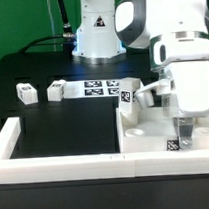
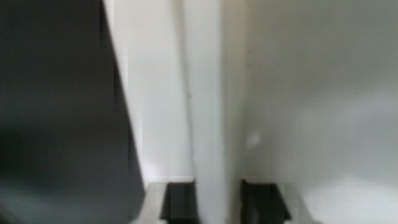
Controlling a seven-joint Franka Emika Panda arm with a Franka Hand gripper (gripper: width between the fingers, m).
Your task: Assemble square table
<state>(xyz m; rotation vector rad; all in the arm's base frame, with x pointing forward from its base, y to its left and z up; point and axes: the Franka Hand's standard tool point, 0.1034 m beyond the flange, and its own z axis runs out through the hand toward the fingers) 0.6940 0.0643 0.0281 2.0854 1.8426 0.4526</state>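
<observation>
Spanning the exterior view, a black bench (image 1: 64, 125) is seen, edged at the front and at that view's left by a white border wall (image 1: 66, 163). The white arm (image 1: 185, 57) is lowered over the square table slab (image 1: 145, 138), which is laid flat at the exterior view's right, just inside the wall. The marker board (image 1: 97, 88) is set farther back, with two leg blocks (image 1: 27, 92) (image 1: 57, 90) lying beside it toward that view's left, well apart from the slab. The pincer (image 1: 185, 136) is clenched: in the wrist view a narrow white ridge (image 2: 205, 100), apparently the slab's rim, is pinched between its dark pads (image 2: 178, 200).
</observation>
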